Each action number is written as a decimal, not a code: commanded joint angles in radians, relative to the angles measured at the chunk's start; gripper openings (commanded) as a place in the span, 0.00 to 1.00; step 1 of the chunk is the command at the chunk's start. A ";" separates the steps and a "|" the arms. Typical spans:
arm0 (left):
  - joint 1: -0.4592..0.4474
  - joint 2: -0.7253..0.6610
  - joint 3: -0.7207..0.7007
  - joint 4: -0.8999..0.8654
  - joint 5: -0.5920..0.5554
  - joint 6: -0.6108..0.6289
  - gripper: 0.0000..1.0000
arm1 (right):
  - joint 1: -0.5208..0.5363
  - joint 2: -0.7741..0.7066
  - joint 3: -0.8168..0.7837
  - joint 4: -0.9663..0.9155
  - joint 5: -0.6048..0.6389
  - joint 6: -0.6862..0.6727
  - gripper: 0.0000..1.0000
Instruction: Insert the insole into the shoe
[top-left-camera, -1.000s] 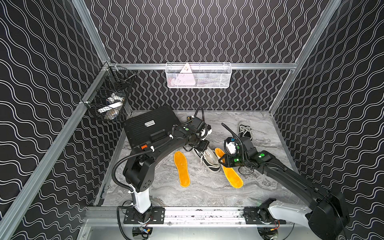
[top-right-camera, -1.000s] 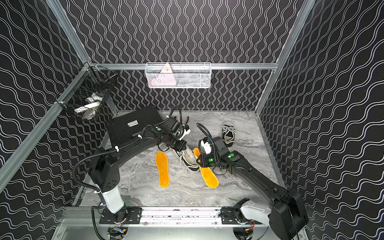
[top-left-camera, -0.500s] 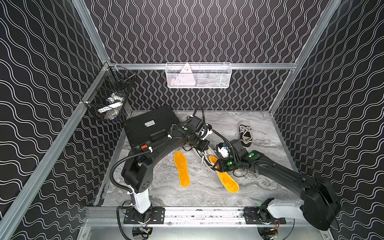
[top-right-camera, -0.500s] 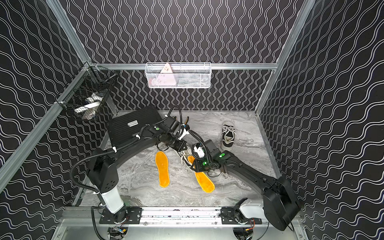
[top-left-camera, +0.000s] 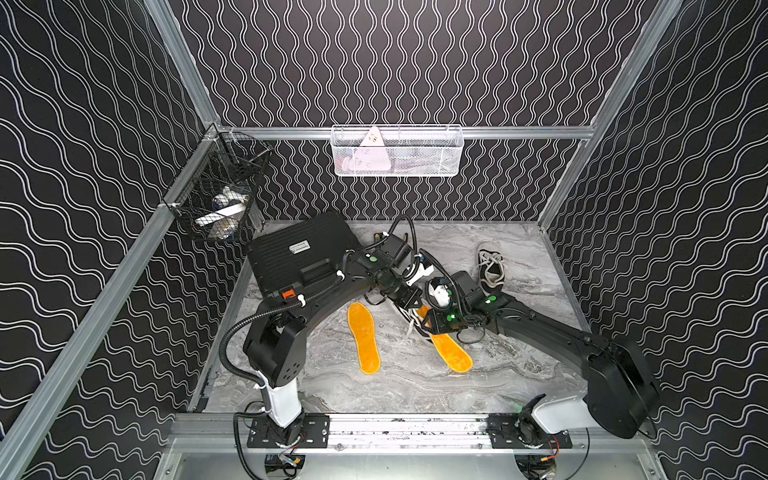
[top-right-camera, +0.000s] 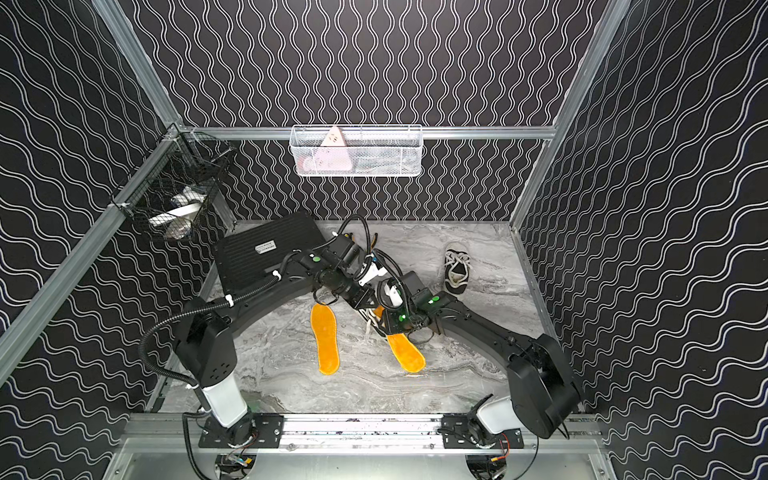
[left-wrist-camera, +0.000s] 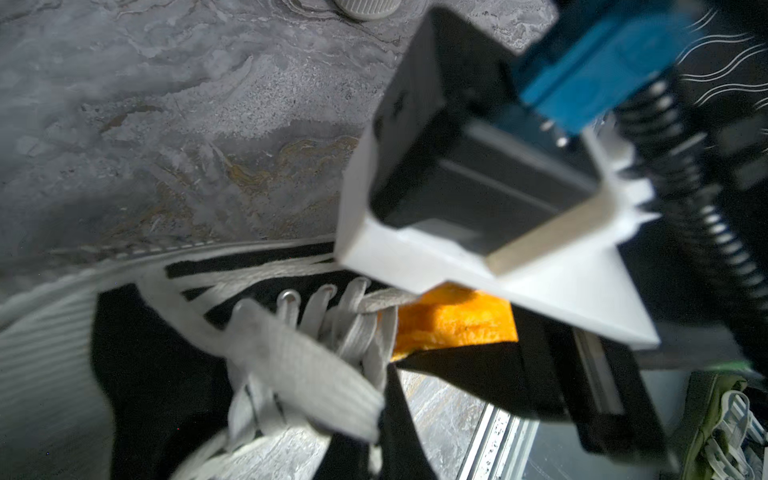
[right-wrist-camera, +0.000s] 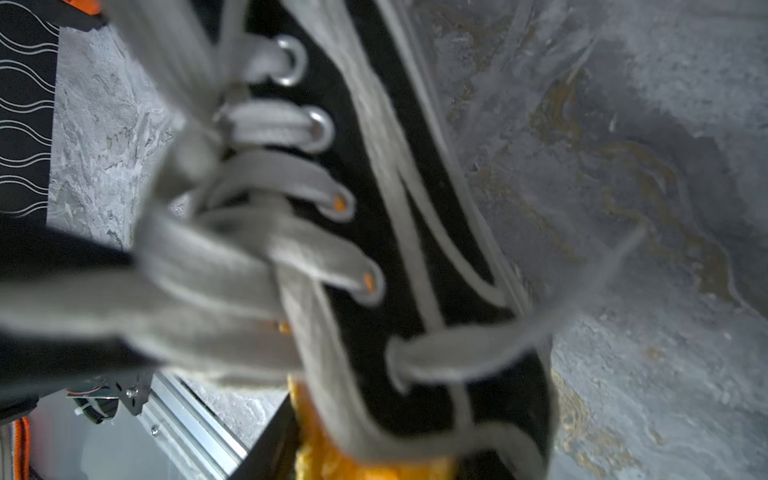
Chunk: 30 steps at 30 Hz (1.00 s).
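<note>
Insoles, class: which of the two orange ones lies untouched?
The insole by the left arm, lying alone; the other insole runs under the right gripper into the sneaker.

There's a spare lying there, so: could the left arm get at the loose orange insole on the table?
Probably, but not yet. The loose insole lies uncovered beside the left arm, nothing across it; its fingers seem shut on the black shoe, so they must let go first.
</note>
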 joint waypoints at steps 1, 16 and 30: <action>0.000 0.007 0.014 -0.027 0.062 0.064 0.00 | 0.001 0.002 0.019 0.035 0.001 -0.086 0.48; 0.020 0.032 -0.002 0.016 0.101 0.022 0.00 | 0.001 0.000 -0.072 0.275 -0.031 -0.191 0.67; 0.053 0.017 -0.049 0.067 0.028 -0.019 0.00 | -0.033 -0.170 -0.111 0.054 0.071 -0.029 0.79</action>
